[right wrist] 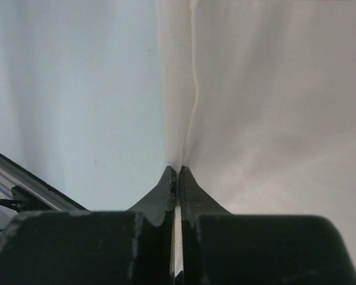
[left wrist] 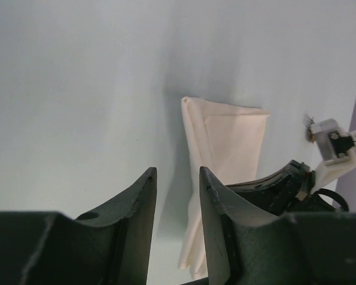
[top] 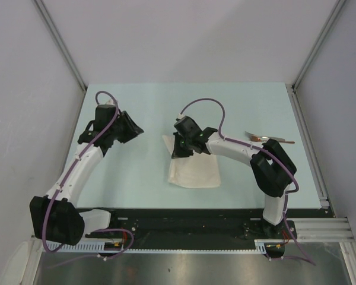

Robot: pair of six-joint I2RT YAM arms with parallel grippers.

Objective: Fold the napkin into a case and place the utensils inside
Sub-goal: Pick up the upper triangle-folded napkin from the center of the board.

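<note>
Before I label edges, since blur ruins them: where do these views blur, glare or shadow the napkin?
Top external: napkin sharp, evenly lit. Left wrist: left fingers soft, faint shadow beside the napkin. Right wrist: right fingers dark, soft; napkin bright, little texture.

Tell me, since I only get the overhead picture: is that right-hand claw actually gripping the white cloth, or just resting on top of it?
Observer: Gripping. The right wrist camera shows the right gripper closed, with a ridge of the napkin pinched between its tips.
Operator: And the claw on the left, is it holding anything?
Observer: No. Its own camera shows the left gripper open and empty, with the napkin lying ahead of it.
Operator: Is the cloth just one flat sheet?
Observer: No. The left wrist camera shows a narrow strip doubled over along one long edge.
</note>
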